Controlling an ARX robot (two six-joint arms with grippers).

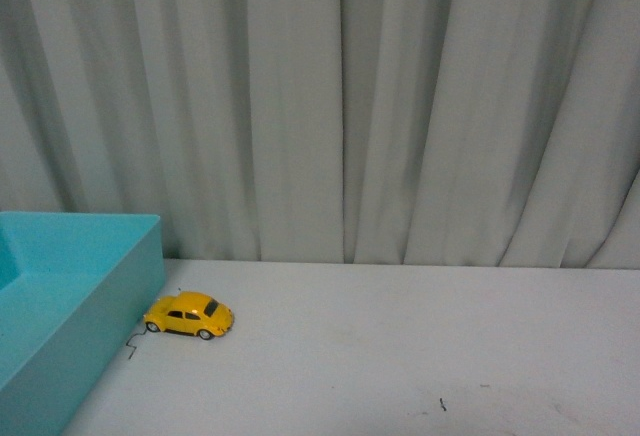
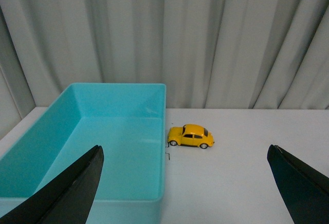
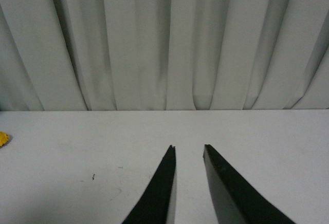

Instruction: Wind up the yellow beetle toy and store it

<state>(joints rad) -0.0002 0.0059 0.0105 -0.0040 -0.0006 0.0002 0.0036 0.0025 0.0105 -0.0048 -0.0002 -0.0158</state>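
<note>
The yellow beetle toy [image 1: 189, 316] stands on its wheels on the white table, right beside the turquoise box [image 1: 90, 296]. In the left wrist view the toy [image 2: 190, 136] sits just off the box's far right corner, well beyond my left gripper [image 2: 186, 148], which is open wide with nothing between its black fingers [image 2: 77, 183]. My right gripper [image 3: 188, 147] is partly open and empty above bare table; only a yellow sliver of the toy [image 3: 3, 138] shows at that view's edge. Neither arm shows in the front view.
The turquoise box [image 2: 163, 147] is open-topped and looks empty inside. Small dark marks lie on the table by the box [image 2: 168, 154] and further right [image 1: 442, 404]. A grey pleated curtain [image 1: 400, 106] closes off the back of the table.
</note>
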